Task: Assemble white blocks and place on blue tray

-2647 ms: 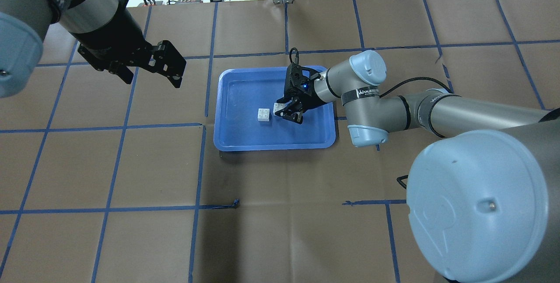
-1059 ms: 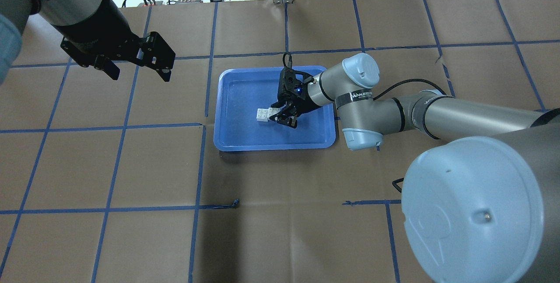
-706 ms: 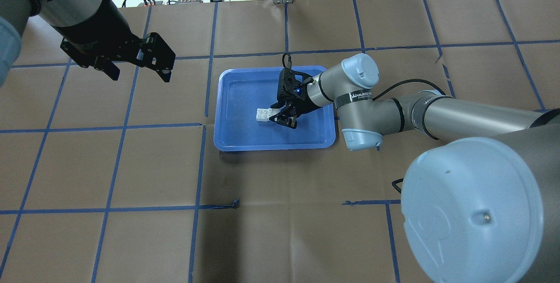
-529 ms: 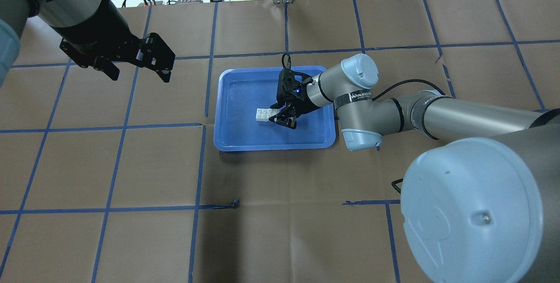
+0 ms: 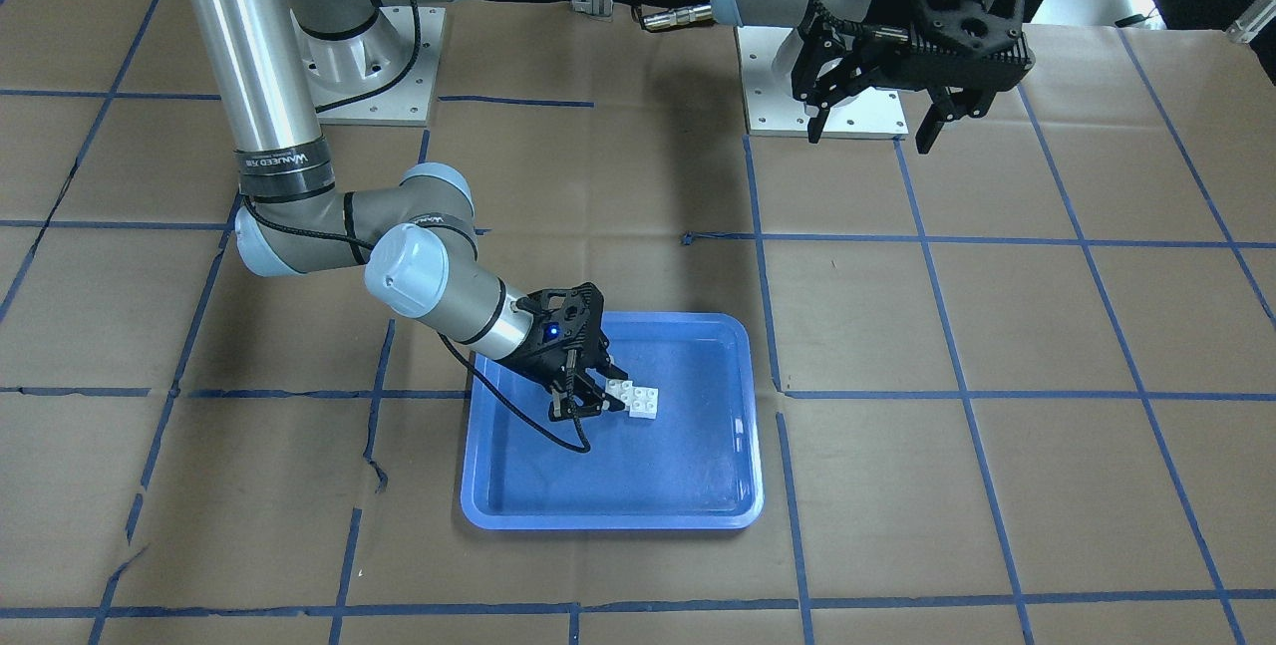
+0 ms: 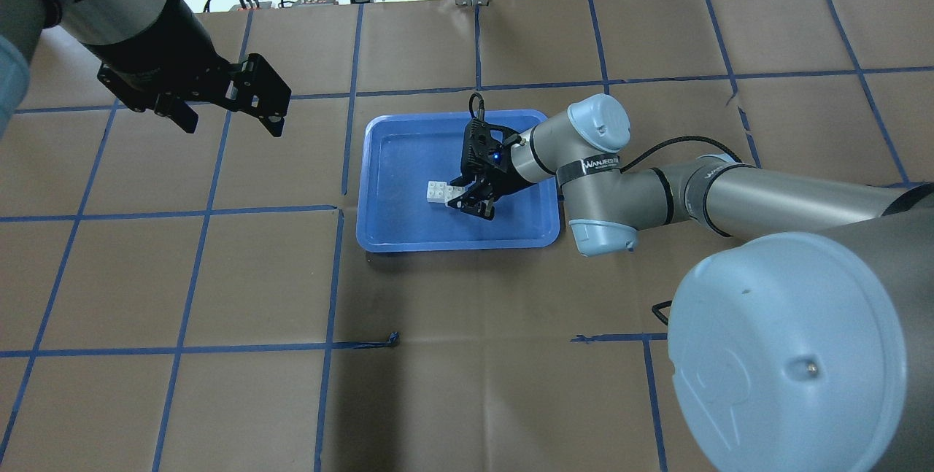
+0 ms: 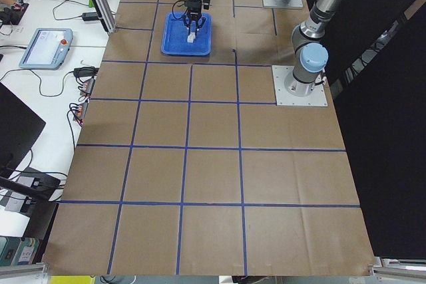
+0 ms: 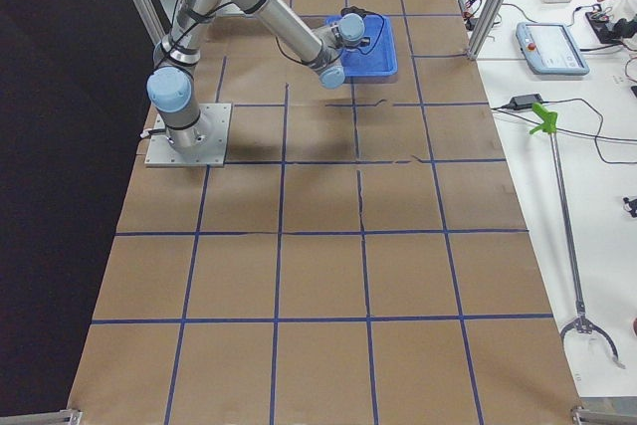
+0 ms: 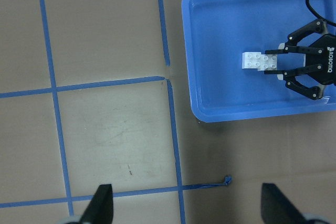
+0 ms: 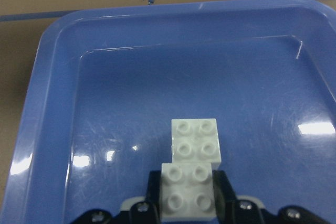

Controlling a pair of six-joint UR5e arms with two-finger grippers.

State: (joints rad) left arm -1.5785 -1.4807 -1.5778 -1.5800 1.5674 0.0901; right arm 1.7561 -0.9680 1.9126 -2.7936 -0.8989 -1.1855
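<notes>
The table is being covered by brown paper crossed with blue tape lines, and it is lying beneath both sets of fingers. The right arm is being stretched low across it, while the left arm is being held high and off to one side.

The tray is lying flat on the paper directly under the right fingers and well apart from the left ones. In the left wrist view, only part of it is being caught, in the corner beyond the fingertips.

The right gripper is being lowered inside the tray, its fingers being pressed in on either side of one block – a narrow grip, with the block filling the gap between them. The left gripper is being kept spread wide above bare paper, and nothing is being held between its fingers.

The second block is resting studs-up on the tray floor just beyond the right fingertips, outside the grip. The held block is being set against its near edge, shifted a little to one side so that the two are not lined up. Contact between them is being shown, but it cannot be told whether the held block is being rested on the tray floor or being kept slightly raised – its underside is being hidden in every view.
</notes>
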